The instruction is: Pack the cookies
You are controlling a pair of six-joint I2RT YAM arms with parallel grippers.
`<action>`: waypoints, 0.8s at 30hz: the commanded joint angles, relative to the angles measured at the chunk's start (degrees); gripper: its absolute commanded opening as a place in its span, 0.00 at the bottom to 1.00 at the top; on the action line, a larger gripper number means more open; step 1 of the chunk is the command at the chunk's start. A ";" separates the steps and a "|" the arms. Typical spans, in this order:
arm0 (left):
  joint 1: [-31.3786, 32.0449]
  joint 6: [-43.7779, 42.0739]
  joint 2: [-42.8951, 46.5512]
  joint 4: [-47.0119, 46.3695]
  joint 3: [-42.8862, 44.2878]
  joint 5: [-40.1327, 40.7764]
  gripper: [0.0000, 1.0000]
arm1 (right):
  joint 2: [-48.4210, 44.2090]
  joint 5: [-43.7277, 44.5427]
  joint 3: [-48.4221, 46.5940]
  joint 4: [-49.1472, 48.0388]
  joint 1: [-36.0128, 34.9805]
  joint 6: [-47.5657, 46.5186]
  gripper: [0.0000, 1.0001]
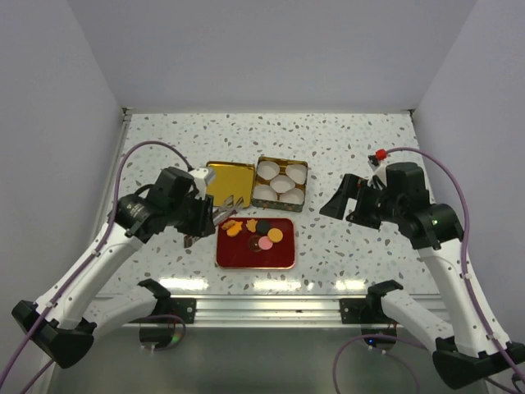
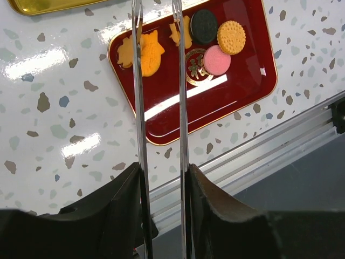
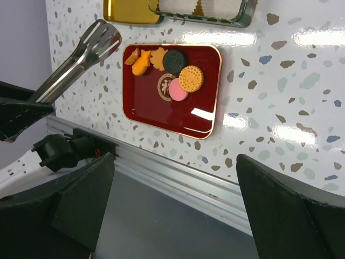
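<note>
Left wrist shows my left gripper (image 2: 161, 186) clamped on tongs (image 2: 139, 108), blades apart over the cookies (image 2: 216, 59) on the tray (image 2: 215, 108); I'd centre one cookie between the blades, lower flat, squeeze gently.

Plain pale walls (image 1: 271, 49) box in a speckled terrazzo table (image 1: 344, 139). Overhead light glares off its glossy top.

Cookies (image 3: 174, 61) lie on a red tray (image 3: 161, 116); tongs (image 3: 75, 62) hover beside it.
</note>
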State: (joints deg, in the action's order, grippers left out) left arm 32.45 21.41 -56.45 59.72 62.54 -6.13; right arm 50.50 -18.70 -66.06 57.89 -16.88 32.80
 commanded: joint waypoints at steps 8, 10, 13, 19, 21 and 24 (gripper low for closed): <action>0.25 -0.31 -2.70 2.85 6.17 11.65 0.43 | -0.32 0.15 1.11 -2.69 -0.08 1.74 0.99; 0.16 0.39 -3.67 3.38 6.97 18.50 0.45 | -0.23 0.07 1.02 -2.69 -0.08 1.57 0.99; -1.94 0.21 -5.34 2.42 6.98 24.74 0.49 | -0.49 -0.37 1.02 -2.78 -0.17 1.57 0.99; -18.91 -5.76 -11.13 -7.34 4.08 22.38 0.51 | -1.98 -0.46 2.34 -2.34 -0.17 1.74 0.99; -19.96 -6.38 -14.91 -10.76 3.46 22.66 0.52 | -2.42 -0.55 2.52 -1.90 -0.08 1.57 0.99; -21.02 -6.20 -19.48 -14.98 2.32 22.66 0.53 | -2.77 -0.29 2.43 -1.20 -0.17 1.05 0.99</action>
State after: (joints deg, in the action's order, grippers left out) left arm 12.29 17.12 -73.19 52.31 66.19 15.33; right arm 48.62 -18.79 -63.48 56.55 -16.88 33.91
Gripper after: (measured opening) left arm 0.525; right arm 0.986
